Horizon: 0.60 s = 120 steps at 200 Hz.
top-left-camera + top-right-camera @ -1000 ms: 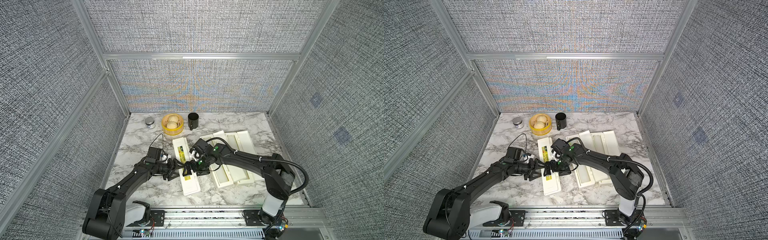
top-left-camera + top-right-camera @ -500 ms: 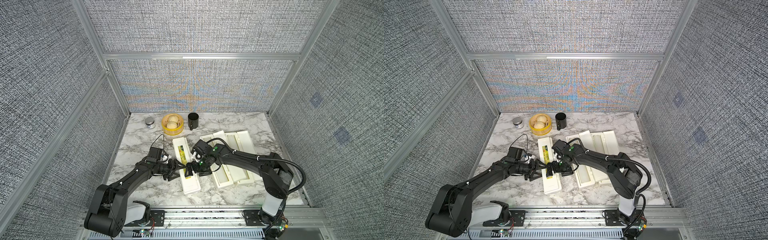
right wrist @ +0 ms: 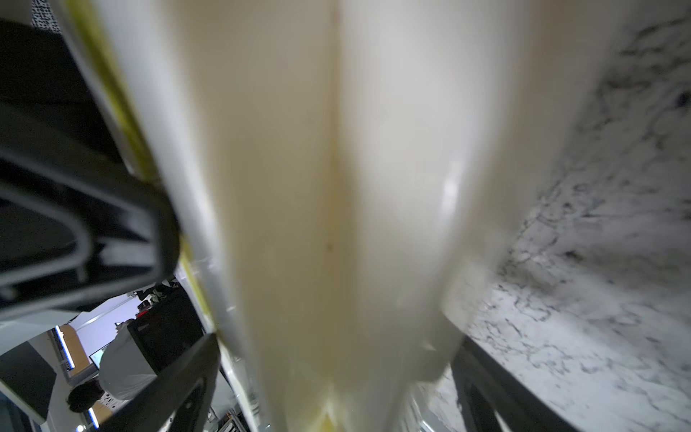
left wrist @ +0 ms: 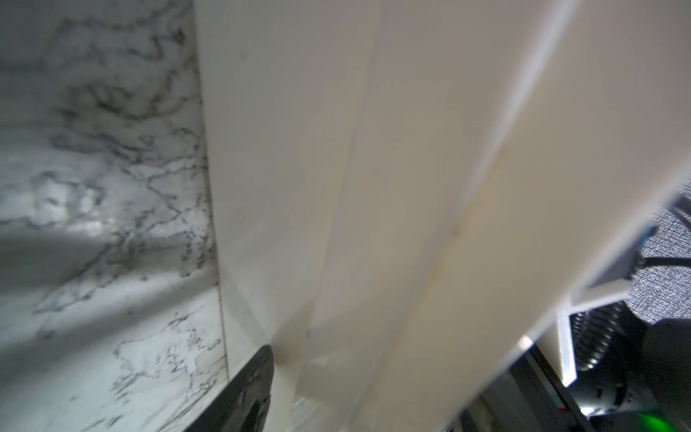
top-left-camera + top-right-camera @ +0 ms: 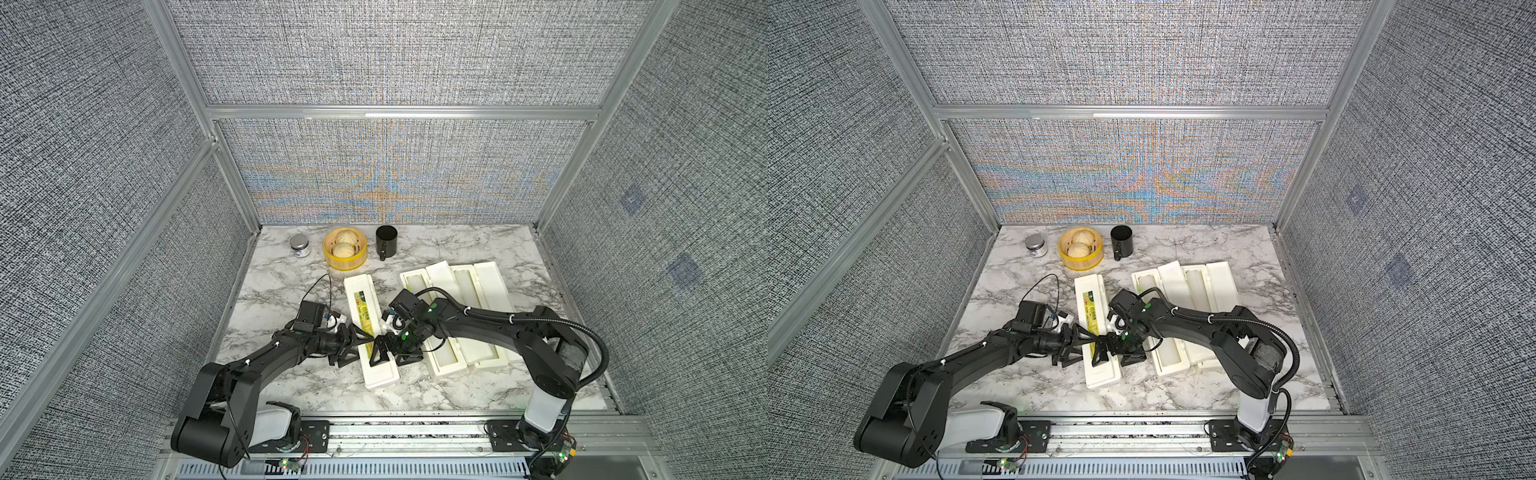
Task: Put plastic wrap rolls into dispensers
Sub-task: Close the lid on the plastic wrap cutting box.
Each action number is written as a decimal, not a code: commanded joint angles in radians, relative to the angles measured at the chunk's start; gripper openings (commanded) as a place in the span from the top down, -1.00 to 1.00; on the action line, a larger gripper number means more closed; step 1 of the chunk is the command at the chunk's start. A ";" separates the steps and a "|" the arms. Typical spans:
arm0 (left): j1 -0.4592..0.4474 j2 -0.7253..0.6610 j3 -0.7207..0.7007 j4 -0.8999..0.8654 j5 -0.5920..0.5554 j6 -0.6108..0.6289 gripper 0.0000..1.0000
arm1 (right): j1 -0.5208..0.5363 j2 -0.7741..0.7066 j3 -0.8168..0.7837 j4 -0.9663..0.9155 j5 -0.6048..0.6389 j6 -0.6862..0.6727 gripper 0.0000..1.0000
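A closed dispenser (image 5: 358,291) (image 5: 1090,286) with a yellow-green label lies left of centre; its inside is hidden. My left gripper (image 5: 353,347) (image 5: 1077,347) meets it from the left and is part open at its edge. One finger (image 4: 246,392) presses on the side wall (image 4: 284,187); the other is hidden. My right gripper (image 5: 388,353) (image 5: 1113,353) (image 3: 332,381) comes from the right and stands open astride that dispenser (image 3: 336,187), with a finger (image 3: 175,377) on each side. Two open dispensers (image 5: 440,276) (image 5: 490,278) on the right each hold a plastic wrap roll (image 5: 448,353) (image 5: 464,284).
A yellow steamer basket (image 5: 345,262) with buns, a black mug (image 5: 386,241) and a small metal tin (image 5: 300,245) stand along the back of the marble table (image 5: 291,291). Fabric walls close in three sides, and a metal rail (image 5: 415,432) runs along the front.
My right gripper has shifted slightly along the closed dispenser toward the front and its jaws have narrowed a little. The left arm and the dispensers have stayed put.
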 commanded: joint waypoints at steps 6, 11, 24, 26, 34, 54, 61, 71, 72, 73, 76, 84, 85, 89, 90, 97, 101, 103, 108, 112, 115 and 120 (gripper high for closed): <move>0.000 0.015 -0.029 -0.027 -0.078 -0.025 -0.38 | -0.001 0.006 -0.027 0.040 0.010 0.035 -0.83; 0.000 0.015 -0.034 -0.019 -0.079 -0.030 -0.39 | -0.003 0.005 -0.032 0.044 0.007 0.038 -0.82; -0.002 0.012 -0.037 -0.011 -0.077 -0.043 -0.38 | -0.006 0.000 -0.044 0.046 0.004 0.038 -0.80; -0.002 0.010 -0.037 -0.011 -0.076 -0.045 -0.38 | -0.005 -0.002 -0.046 0.044 0.003 0.037 -0.81; -0.004 -0.004 -0.032 -0.017 -0.074 -0.054 -0.38 | -0.005 -0.010 -0.048 0.032 0.006 0.031 -0.81; -0.005 -0.051 0.007 -0.118 -0.094 -0.032 -0.38 | -0.007 -0.028 -0.026 -0.014 0.027 0.012 -0.88; -0.005 -0.059 0.023 -0.154 -0.098 -0.020 -0.38 | -0.005 -0.033 -0.016 -0.033 0.038 0.006 -0.90; -0.006 -0.068 0.038 -0.186 -0.098 -0.010 -0.38 | -0.004 -0.042 0.003 -0.057 0.050 -0.004 -0.90; -0.006 -0.068 0.038 -0.188 -0.098 -0.010 -0.38 | -0.003 -0.043 0.004 -0.060 0.052 -0.005 -0.90; -0.006 -0.069 0.039 -0.190 -0.098 -0.010 -0.38 | -0.003 -0.044 0.005 -0.064 0.053 -0.006 -0.91; -0.007 -0.072 0.040 -0.198 -0.098 -0.007 -0.38 | -0.004 -0.045 0.011 -0.075 0.059 -0.009 -0.91; -0.007 -0.078 0.046 -0.217 -0.101 -0.003 -0.38 | -0.002 -0.049 0.027 -0.106 0.078 -0.021 -0.91; -0.007 -0.079 0.046 -0.219 -0.101 -0.001 -0.38 | -0.001 -0.051 0.028 -0.110 0.080 -0.022 -0.91; -0.006 -0.081 0.047 -0.227 -0.101 0.004 -0.38 | 0.000 -0.054 0.035 -0.125 0.088 -0.027 -0.91; -0.006 -0.081 0.047 -0.230 -0.101 0.004 -0.38 | 0.000 -0.055 0.036 -0.128 0.090 -0.028 -0.91; -0.006 -0.083 0.048 -0.244 -0.103 0.012 -0.38 | 0.001 -0.060 0.043 -0.147 0.104 -0.034 -0.91; -0.007 -0.083 0.048 -0.249 -0.103 0.014 -0.38 | 0.002 -0.065 0.045 -0.153 0.109 -0.035 -0.91; -0.008 -0.084 0.048 -0.250 -0.103 0.015 -0.38 | 0.001 -0.066 0.044 -0.154 0.109 -0.036 -0.91; -0.009 -0.085 0.046 -0.253 -0.103 0.016 -0.38 | 0.002 -0.069 0.042 -0.158 0.111 -0.037 -0.91; -0.008 -0.086 0.045 -0.255 -0.103 0.017 -0.38 | 0.002 -0.072 0.040 -0.158 0.110 -0.037 -0.91; -0.008 -0.085 0.046 -0.257 -0.103 0.018 -0.38 | 0.002 -0.073 0.038 -0.158 0.109 -0.037 -0.91; -0.009 -0.084 0.046 -0.262 -0.101 0.022 -0.38 | 0.003 -0.073 0.035 -0.158 0.108 -0.035 -0.91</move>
